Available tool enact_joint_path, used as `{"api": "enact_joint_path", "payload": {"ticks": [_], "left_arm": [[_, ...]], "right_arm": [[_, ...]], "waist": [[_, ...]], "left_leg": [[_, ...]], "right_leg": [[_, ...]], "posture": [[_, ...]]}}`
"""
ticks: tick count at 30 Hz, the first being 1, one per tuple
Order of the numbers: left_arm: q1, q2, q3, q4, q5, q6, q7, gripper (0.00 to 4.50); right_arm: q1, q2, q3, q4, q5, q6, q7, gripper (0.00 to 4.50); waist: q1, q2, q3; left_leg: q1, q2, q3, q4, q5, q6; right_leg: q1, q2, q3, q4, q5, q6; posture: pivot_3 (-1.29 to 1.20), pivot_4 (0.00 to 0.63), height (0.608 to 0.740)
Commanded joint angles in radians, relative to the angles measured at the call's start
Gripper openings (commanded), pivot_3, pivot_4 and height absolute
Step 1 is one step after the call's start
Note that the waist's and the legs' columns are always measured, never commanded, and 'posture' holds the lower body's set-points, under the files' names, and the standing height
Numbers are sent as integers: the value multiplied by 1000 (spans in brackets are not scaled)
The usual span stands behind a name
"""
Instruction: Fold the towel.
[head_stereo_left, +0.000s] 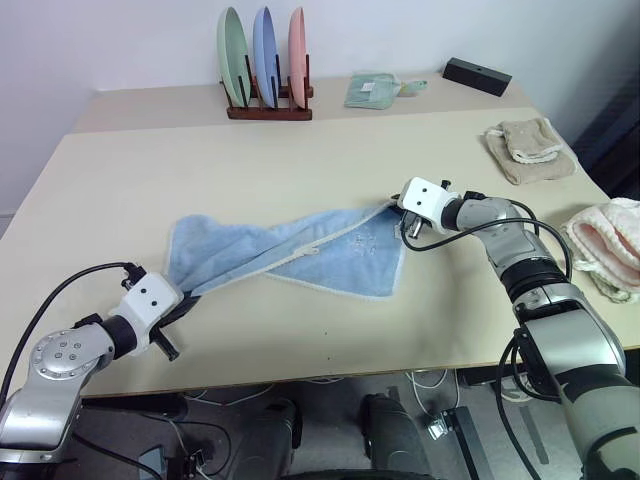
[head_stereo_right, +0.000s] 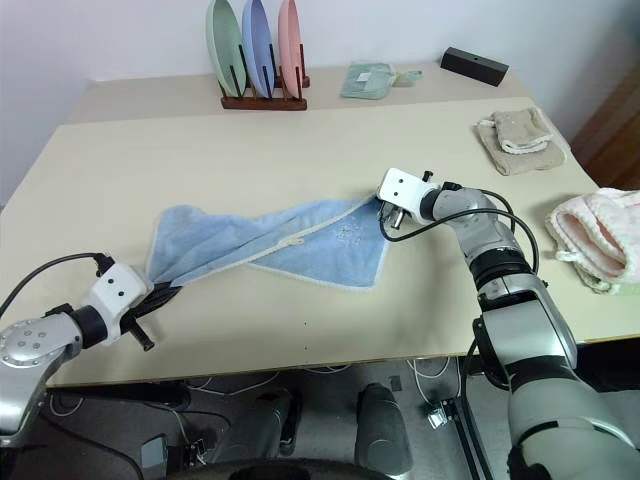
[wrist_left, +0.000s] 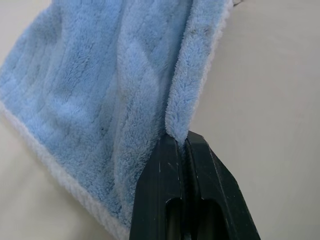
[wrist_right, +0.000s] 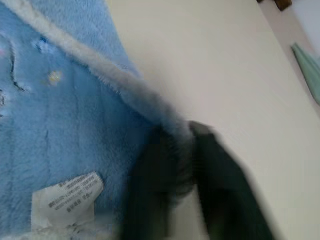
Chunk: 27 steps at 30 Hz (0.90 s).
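Closest to me, one light blue towel (head_stereo_left: 290, 253) stretched across the tabletop (head_stereo_left: 300, 170); both my jaws were at opposite corners, left gripper (head_stereo_left: 185, 298) clamped, right gripper (head_stereo_left: 396, 212) still closing, its label blurred.

The towel (head_stereo_left: 290, 255) lies across the middle of the tabletop (head_stereo_left: 300, 160), my left gripper (head_stereo_left: 185, 297) at its near-left corner, my right gripper (head_stereo_left: 393, 208) at its far-right corner. Behind it stands a plate rack (head_stereo_left: 265, 62); two folded towels (head_stereo_left: 528, 148) (head_stereo_left: 608, 243) lie right.

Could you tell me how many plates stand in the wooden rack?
3, upright side by side at the table's far edge: the green plate, the blue plate, the pink plate.
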Motion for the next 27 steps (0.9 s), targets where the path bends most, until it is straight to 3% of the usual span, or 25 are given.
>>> {"api": "enact_joint_path", "payload": {"ticks": [1, 6, 10, 12, 15, 18, 22, 27], "left_arm": [[-20, 1, 21, -32, -3, 17, 18, 0], [-199, -11, 19, 61, 22, -1, 89, 0], [-558, -23, -3, 306, 97, -63, 226, 0], [-809, -28, 14, 492, 110, -132, 317, 0], [-974, -12, 21, 638, 109, -208, 342, 0], [-909, 42, 37, 561, 35, -202, 197, 0], [-642, 111, 88, 346, -63, -142, 28, 0], [-282, 158, 181, 108, -135, -23, -92, 0]], "right_arm": [[-27, -22, -43, -51, 7, -22, -38, 46], [-72, -91, -81, -112, -10, -6, -119, 46], [-211, -141, -90, -56, -64, -11, -256, 46], [-308, -168, -104, -38, -70, -20, -306, 46], [-366, -191, -112, -48, -60, -47, -301, 46], [-301, -222, -148, -199, 54, -27, -111, 46], [-72, -293, -176, -501, 191, 99, 122, 46], [247, -391, -226, -834, 348, 332, 317, 46]], "waist": [[-2, 0, 0], [8, 1, 1], [17, 1, 2], [18, 0, 3], [14, -1, 2], [-10, -1, 1], [-34, 0, 2], [-28, 1, 3]], "left_leg": [[0, 0, 0, 0, 0, 0], [-1, -1, -1, 1, 0, -1], [-1, -2, 0, 2, 2, -4], [-2, -2, -1, 2, 3, -6], [-5, -2, 0, 1, 7, -12], [-3, -2, 4, -3, 3, -7], [-3, -1, 6, 1, -4, -2], [-14, 1, 7, 6, -4, -2]], "right_leg": [[0, 0, 0, 0, 0, 0], [-1, 0, 0, 2, 0, 0], [-4, 0, 0, 7, 0, 0], [-5, 1, 0, 8, 1, -1], [-8, 2, 0, 6, 1, -2], [-7, -1, -1, 5, 0, 0], [-8, -3, 0, 4, -1, 2], [-20, -2, 0, 7, -1, 1]], "posture": [[0, 150, 737], [0, 150, 737], [0, 150, 737], [0, 150, 737], [0, 150, 737], [0, 150, 737], [0, 150, 737], [0, 150, 737]]}}
